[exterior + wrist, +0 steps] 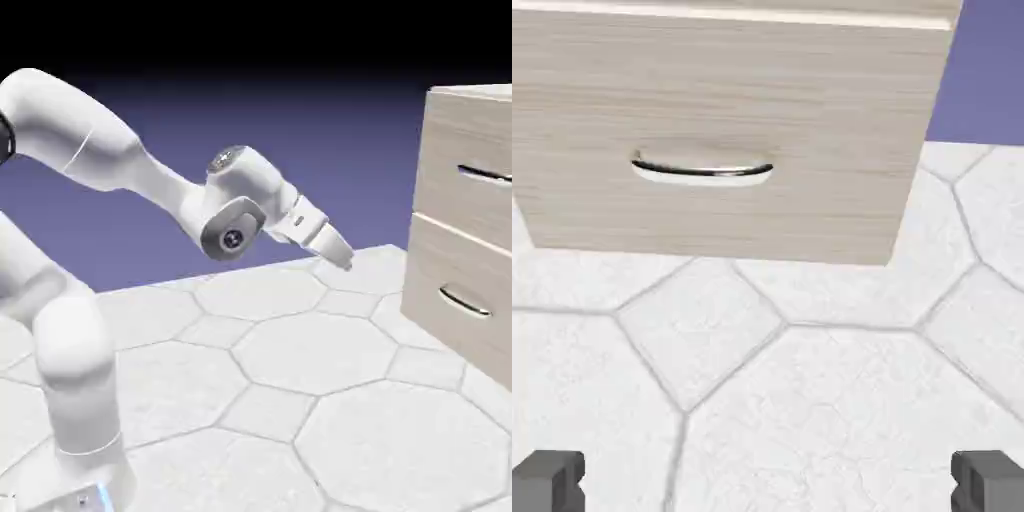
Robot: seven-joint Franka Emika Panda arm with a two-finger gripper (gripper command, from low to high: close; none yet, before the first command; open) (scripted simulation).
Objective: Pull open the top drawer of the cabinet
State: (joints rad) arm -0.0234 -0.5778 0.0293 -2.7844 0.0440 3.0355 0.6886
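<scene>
Exterior view: claw (340,256) spread, empty, well short of cabinet (445,150). Top drawer (470,205) was shut, handle (485,175) untouched. Approach, grasp, pull all left.

A white floor (300,350) patterned with large hexagonal tiles and thin grey seams fills the lower part of both views. Behind it stands a plain blue-violet backdrop (330,150), darkening to black at the top.
</scene>
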